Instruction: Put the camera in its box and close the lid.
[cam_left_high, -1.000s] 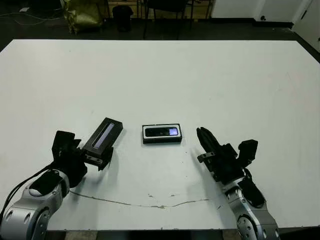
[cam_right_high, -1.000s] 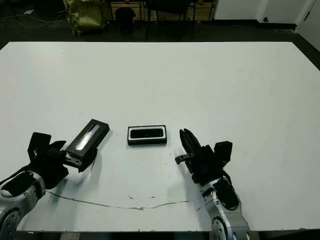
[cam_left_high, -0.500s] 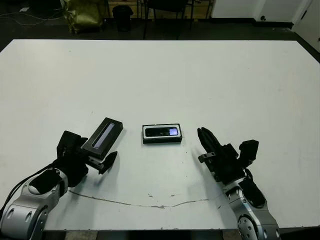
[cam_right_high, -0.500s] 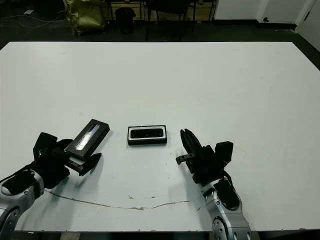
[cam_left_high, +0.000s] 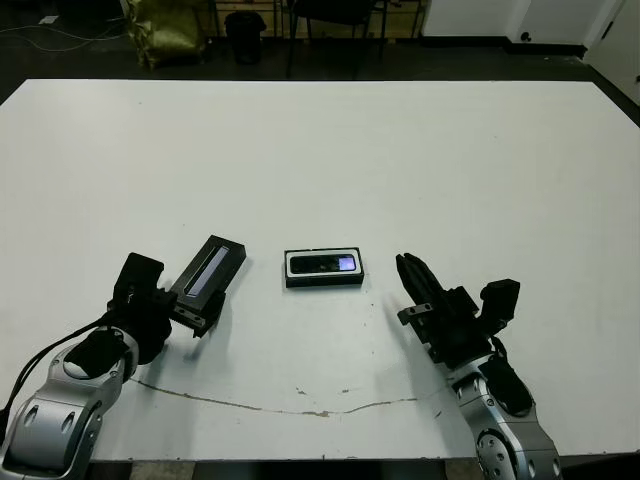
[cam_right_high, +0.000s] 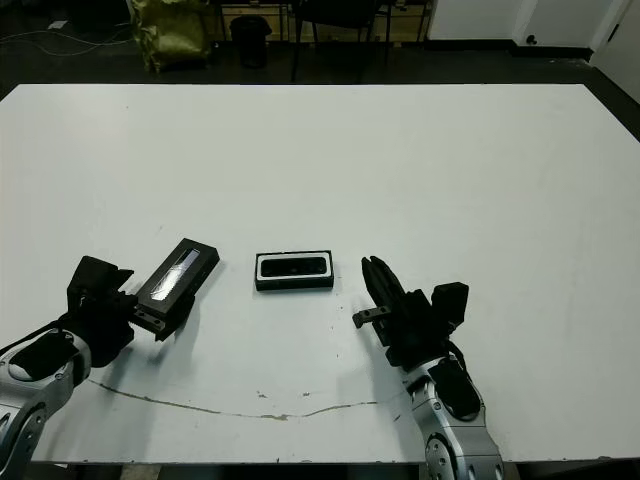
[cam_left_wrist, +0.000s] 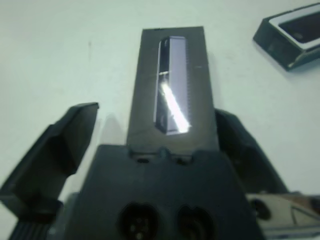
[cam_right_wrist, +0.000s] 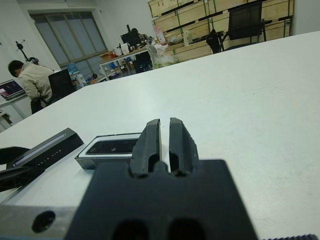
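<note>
Left wrist view: left gripper (cam_left_wrist: 172, 145) spread wide astride the lid (cam_left_high: 208, 273), apparently not clamped. Camera (cam_left_high: 324, 264) already lies in box (cam_left_high: 324, 283), centre-near. Right gripper (cam_right_wrist: 164, 137) nearly shut, empty. Next, presumably: clamp lid, carry right onto box.

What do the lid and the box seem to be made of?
The lid looks like matte black cardboard or plastic; its long strip reflects light, so that part is glossy. The box seems to be the same black material with a white lining, perhaps paper or foam; the pictures leave it open.

Beyond the white table (cam_left_high: 320, 150): dark floor, windows (cam_right_wrist: 70, 37), wooden crates (cam_right_wrist: 220, 10), a seated person (cam_right_wrist: 32, 82).
</note>
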